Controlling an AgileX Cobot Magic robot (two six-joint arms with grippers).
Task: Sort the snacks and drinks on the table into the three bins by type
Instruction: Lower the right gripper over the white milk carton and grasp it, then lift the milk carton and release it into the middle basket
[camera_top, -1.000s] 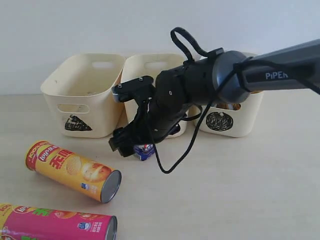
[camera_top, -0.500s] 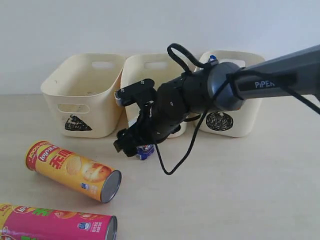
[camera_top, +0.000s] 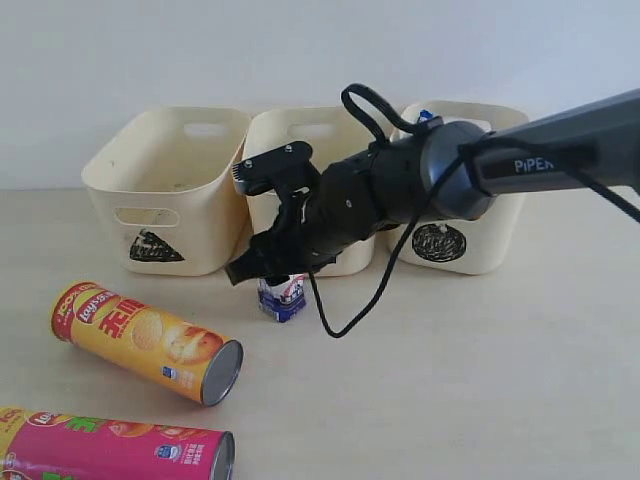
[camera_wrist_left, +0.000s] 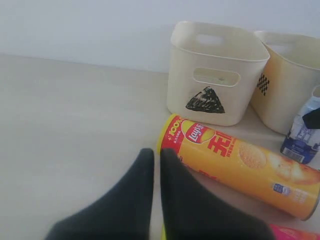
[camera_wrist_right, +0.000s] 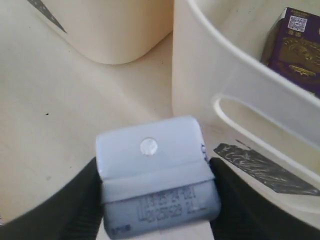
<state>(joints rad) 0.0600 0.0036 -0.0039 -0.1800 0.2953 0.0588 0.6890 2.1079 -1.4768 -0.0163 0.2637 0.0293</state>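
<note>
White-and-blue carton (camera_wrist_right: 150, 165) sits between the jaws of the right gripper (camera_wrist_right: 156, 197), which clasp its two flanks; whether it stands on the table (camera_top: 480, 380) or hangs just clear, I cannot tell. Just beyond those jaws the dark purple carton (camera_wrist_right: 295, 45) already lies in the square-marked bin (camera_wrist_right: 210, 60), so this looks like the last drink to go. A blue edge and some orange show in the circle bin (camera_top: 470, 240), likely the bags, though mostly hidden. The yellow-orange tube (camera_top: 145, 340) and magenta tube (camera_top: 110, 450) lie unsorted, well apart from those jaws; the former is just ahead of the left gripper (camera_wrist_left: 156, 155), whose jaws are clenched on nothing. The triangle bin (camera_top: 165, 180) probably awaits both.
</note>
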